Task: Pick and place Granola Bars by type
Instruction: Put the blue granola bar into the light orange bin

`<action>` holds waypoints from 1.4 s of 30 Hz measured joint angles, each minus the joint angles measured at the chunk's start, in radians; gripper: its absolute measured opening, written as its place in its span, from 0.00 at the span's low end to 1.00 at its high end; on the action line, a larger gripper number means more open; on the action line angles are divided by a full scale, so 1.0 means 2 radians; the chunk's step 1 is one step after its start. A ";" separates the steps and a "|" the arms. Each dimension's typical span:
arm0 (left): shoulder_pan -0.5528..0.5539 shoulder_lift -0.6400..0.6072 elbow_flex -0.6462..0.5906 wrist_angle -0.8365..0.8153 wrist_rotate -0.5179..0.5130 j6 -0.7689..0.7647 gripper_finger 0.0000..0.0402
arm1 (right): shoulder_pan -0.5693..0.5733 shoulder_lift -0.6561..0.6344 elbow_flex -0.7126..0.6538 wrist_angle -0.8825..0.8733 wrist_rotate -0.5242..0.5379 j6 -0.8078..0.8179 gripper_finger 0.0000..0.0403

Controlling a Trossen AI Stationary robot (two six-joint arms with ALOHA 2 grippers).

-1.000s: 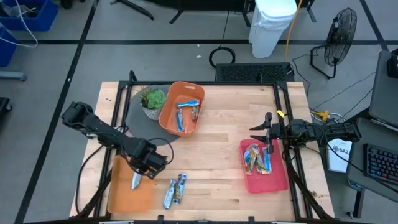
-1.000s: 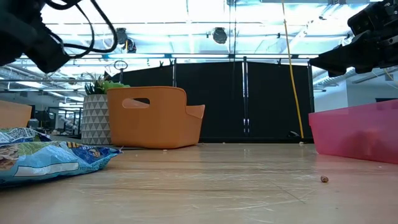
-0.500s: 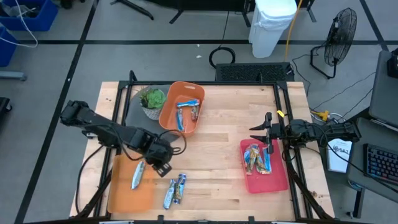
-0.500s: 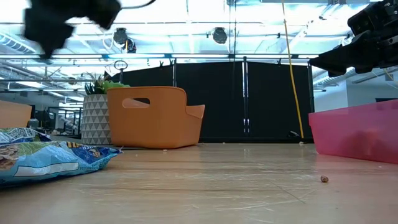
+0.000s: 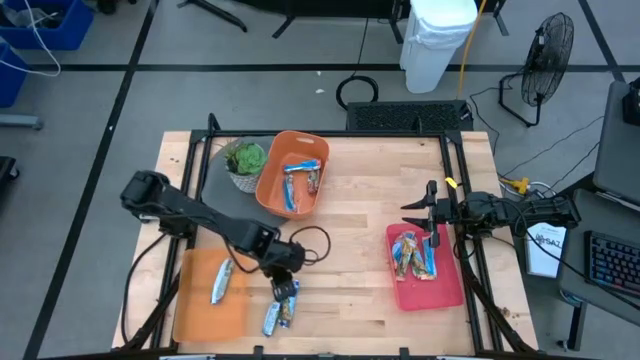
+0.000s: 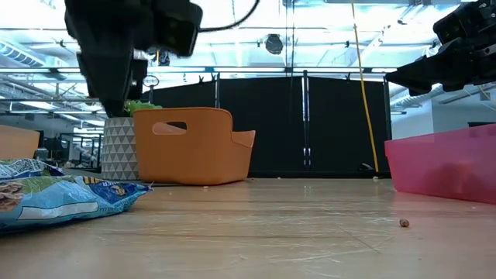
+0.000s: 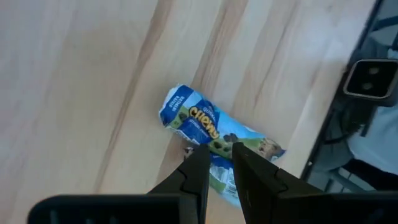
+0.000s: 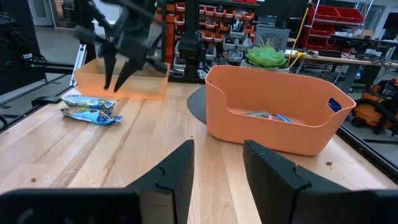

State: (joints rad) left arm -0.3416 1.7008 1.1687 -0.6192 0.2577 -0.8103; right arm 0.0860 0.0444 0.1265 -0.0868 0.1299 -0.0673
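Note:
Two blue-wrapped Granola Bars (image 5: pixel 280 306) lie side by side on the wood near the table's front edge. They also show in the left wrist view (image 7: pixel 211 127) and the low view (image 6: pixel 66 198). My left gripper (image 5: pixel 284 272) hovers just above them, pointing steeply down. Its fingers (image 7: pixel 217 149) stand slightly open and hold nothing. One silver bar (image 5: pixel 220 283) rests flat on the orange tray (image 5: pixel 195 310). More bars lie in the orange bin (image 5: pixel 293 175) and on the pink tray (image 5: pixel 445 290). My right gripper (image 5: pixel 410 213) waits open at the table's right.
A potted plant (image 5: pixel 245 160) stands on a dark mat at the far left, beside the orange bin. A black frame runs along the table's edges. Bare wood lies between the loose bars and the pink tray.
My left gripper has travelled from above the orange tray toward the table's right, rolling its wrist, and now stands over the two loose bars. The silver bar stays flat on the orange tray.

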 joint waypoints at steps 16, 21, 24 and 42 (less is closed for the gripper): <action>-0.007 0.041 0.000 0.019 0.003 0.048 0.19 | 0.000 0.000 0.000 0.000 0.000 0.000 0.32; -0.012 0.041 0.000 -0.001 0.002 0.020 0.19 | 0.000 0.000 0.000 0.000 0.000 0.000 0.32; -0.014 0.043 0.000 -0.004 -0.003 -0.018 0.24 | 0.000 0.000 0.000 0.000 0.000 0.000 0.32; -0.028 0.058 -0.001 -0.011 0.026 -0.175 0.53 | 0.000 0.000 0.000 0.000 0.000 0.000 0.32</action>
State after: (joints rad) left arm -0.3968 1.8176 1.1671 -0.6411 0.3104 -1.1605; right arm 0.0860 0.0444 0.1265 -0.0870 0.1299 -0.0673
